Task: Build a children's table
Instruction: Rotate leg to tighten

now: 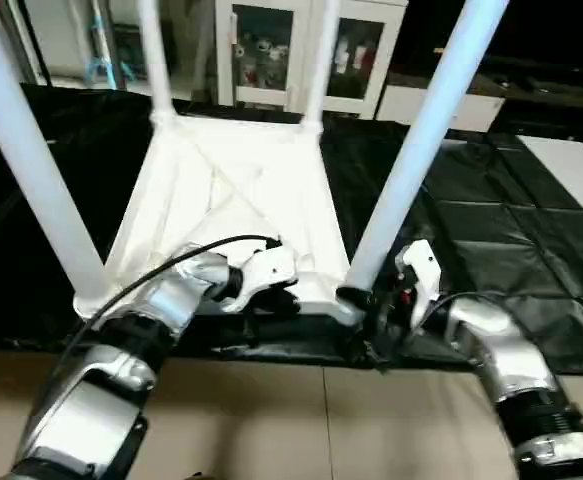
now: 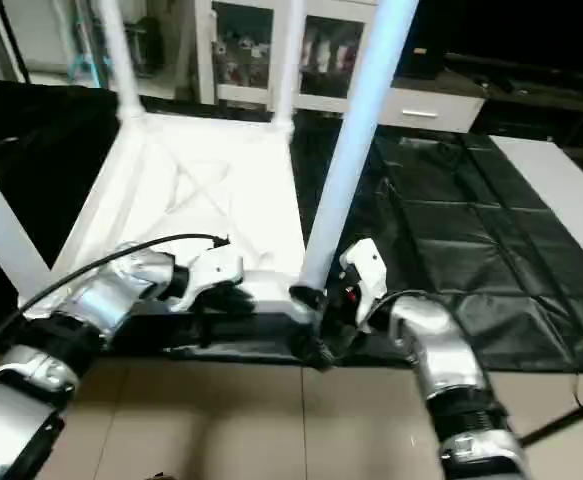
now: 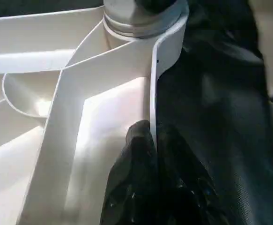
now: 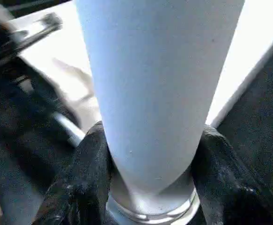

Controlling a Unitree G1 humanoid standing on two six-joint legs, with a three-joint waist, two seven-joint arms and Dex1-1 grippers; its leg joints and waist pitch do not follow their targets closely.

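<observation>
- The tabletop [image 1: 233, 210] lies upside down in the middle of the frame on the black-covered counter [image 1: 491, 230], ribbed X-braced underside facing up.
- Four white legs stand up out of its corner sockets: two at the far corners near the top of the frame, one at the near left corner [image 1: 31, 170], and one at the near right corner [image 1: 421, 150].
- Left hand [image 1: 271, 290] sits at the lower centre, on the tabletop's near rim. In the left wrist view its black fingers [image 3: 141, 187] are pressed together on that thin white rim, one finger inside the edge and one outside, just below the near right corner socket [image 3: 141, 18].
- Right hand [image 2: 321, 300] is at the lower right of centre, down at the foot of the near right leg.
- In the right wrist view its two black fingers [image 4: 84, 183] sit either side of that leg [image 4: 159, 93], touching it right above the socket collar — pinching the leg at its base.
- A black cable [image 1: 171, 260] arcs over the silver left forearm [image 1: 121, 360].
- White cabinets [image 1: 301, 50] with glass doors stand beyond the counter at the top of the frame.
- Tan floor [image 1: 301, 420] runs across the bottom.
</observation>
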